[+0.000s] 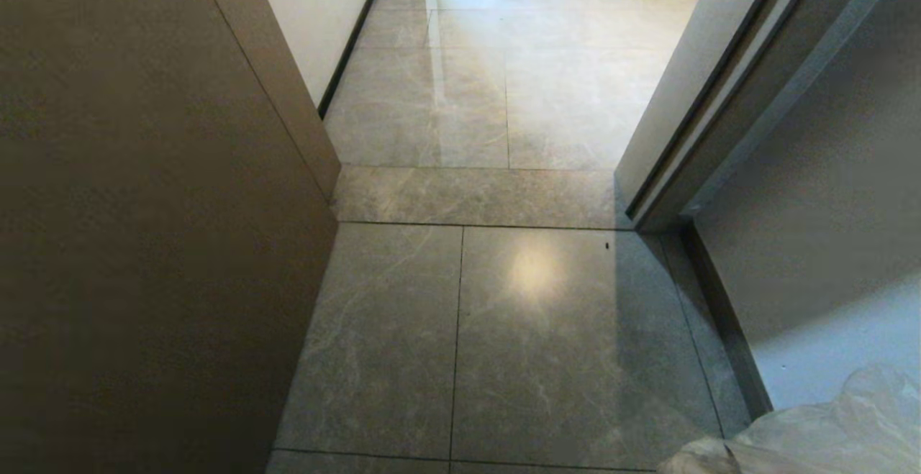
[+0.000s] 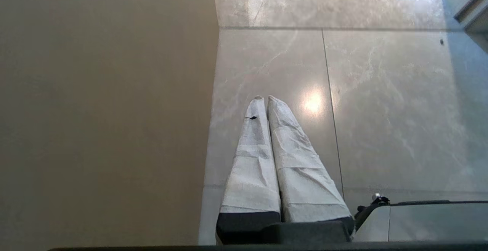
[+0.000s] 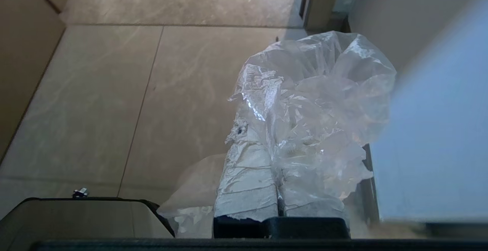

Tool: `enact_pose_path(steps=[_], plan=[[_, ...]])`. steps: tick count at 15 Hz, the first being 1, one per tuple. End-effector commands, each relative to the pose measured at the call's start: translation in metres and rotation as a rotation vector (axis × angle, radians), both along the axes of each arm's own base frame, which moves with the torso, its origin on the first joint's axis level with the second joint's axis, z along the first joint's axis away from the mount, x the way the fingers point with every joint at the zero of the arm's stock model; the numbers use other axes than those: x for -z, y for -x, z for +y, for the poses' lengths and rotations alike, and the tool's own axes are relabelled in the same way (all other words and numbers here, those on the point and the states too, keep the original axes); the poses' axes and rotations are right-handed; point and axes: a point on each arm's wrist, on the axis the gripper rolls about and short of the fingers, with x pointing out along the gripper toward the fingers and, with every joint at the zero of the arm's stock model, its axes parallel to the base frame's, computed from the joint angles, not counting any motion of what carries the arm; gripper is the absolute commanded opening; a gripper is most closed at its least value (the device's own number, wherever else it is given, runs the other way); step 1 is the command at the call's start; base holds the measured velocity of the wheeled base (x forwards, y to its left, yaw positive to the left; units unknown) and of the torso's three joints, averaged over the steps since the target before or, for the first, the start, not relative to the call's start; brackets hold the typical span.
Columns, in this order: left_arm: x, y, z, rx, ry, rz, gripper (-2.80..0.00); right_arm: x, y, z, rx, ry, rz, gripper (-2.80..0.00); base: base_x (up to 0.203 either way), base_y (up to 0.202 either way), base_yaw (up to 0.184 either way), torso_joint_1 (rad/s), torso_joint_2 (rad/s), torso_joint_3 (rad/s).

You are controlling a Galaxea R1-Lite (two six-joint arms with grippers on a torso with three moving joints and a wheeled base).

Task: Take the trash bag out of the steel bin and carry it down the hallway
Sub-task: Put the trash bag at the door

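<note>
Trash bag [image 3: 316, 102] — pinched in right claw [image 3: 267, 129] — over glossy hallway [image 1: 504, 301] tiles.

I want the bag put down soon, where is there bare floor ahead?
The tiled hallway lies bare between the brown panel on the left and the grey wall on the right, on through the doorway. The tight spot is low right, where the trash bag hangs from the right pincer.

hallway [image 1: 504, 78] ahead through doorway, panel [image 1: 144, 229] on left, wall [image 1: 827, 208] right, trash bag [image 1: 827, 424] at near right
</note>
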Motion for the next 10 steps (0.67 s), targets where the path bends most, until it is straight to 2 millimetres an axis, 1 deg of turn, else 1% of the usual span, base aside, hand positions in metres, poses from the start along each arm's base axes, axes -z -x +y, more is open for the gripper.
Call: enact_pose_path(steps=[1,10], plan=[[0.0000,0.0001,0.0000,0.000,0.000,-0.002,-2.80,0.0004,-0.0002,0.0000,-0.001,0.000,0.002,-2.80,0.187,0.000,0.002,0.002,0.01,0.005],[0.0000,0.0000,0.0000,0.000,-0.001,0.000,-2.80,0.0004,-0.0002,0.0000,-0.001,0.000,0.002,-2.80,0.193,0.000,0.001,0.003,0.00,0.001]])
